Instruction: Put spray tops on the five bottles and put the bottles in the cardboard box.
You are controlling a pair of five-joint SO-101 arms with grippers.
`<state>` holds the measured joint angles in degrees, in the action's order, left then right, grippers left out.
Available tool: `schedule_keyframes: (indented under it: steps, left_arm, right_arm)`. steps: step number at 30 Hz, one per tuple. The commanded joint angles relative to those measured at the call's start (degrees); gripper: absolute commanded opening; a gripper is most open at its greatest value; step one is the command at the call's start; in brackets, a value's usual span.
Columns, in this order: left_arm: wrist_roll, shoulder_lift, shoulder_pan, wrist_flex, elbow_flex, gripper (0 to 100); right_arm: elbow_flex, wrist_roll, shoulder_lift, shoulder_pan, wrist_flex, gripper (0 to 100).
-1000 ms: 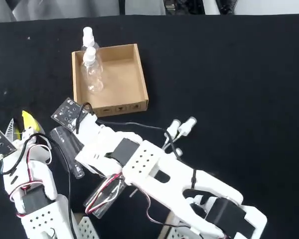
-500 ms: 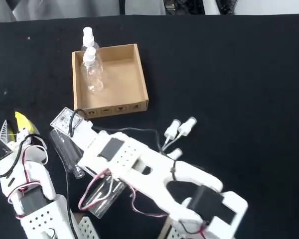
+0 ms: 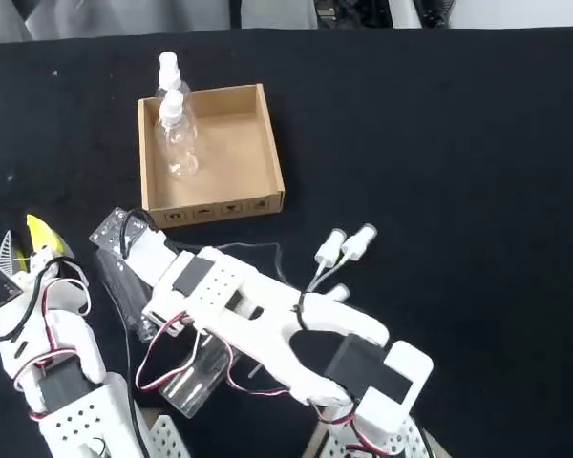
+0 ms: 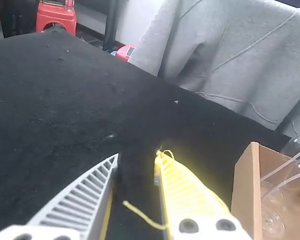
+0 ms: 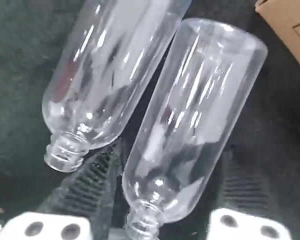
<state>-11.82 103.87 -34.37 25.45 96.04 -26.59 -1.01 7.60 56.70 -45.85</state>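
Right wrist view first: one clear uncapped plastic bottle (image 5: 190,115) lies on its side between the dark ribbed fingers (image 5: 92,182) of the right gripper (image 5: 170,162). The jaws are spread wide around its neck end, and there's a gap on one side, so it isn't squeezed. A second clear uncapped bottle (image 5: 102,75) lies right alongside it, just outside one finger.

High view: the brown cardboard box (image 3: 272,162) sits in the upper left of the frame. A clear bottle with a white spray top (image 3: 177,141) is inside, against the box's left wall. Another spray-topped bottle (image 3: 169,69) is at the box's far left corner — inside or just behind, can't tell.

Three loose white spray tops (image 3: 363,235) lie near the middle of the black table (image 3: 458,143). A third clear bare bottle (image 3: 196,374) lies at lower centre-left, partly under the white right arm (image 3: 267,315).

The left gripper (image 4: 136,159), grey and yellow, is at lower left with a narrow gap and nothing in it.
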Motion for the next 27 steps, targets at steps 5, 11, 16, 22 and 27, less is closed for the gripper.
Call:
schedule_keyframes:
  steps: [5,11,16,22,27]
  left_arm:
    - [0.0,0.6,-0.4,-1.3,1.4,11]
    - [0.0,0.6,-0.4,-1.3,1.4,11]
    - [0.0,0.6,-0.3,-1.3,1.4,11]
    - [0.0,0.6,-0.2,-1.3,1.4,11]
    - [0.0,0.6,-0.2,-1.3,1.4,11]
  right_arm:
    - [4.7,-0.3,-0.6,-0.1,0.0,8.0]
    - [4.3,-0.1,-1.5,-1.1,-0.1,7.8]
    - [1.7,-0.1,-6.9,-1.1,-1.6,7.8]
    - [-1.5,-0.1,-13.3,-1.1,-2.9,7.8]
    - [-3.6,0.0,-16.7,-1.2,-2.9,7.8]
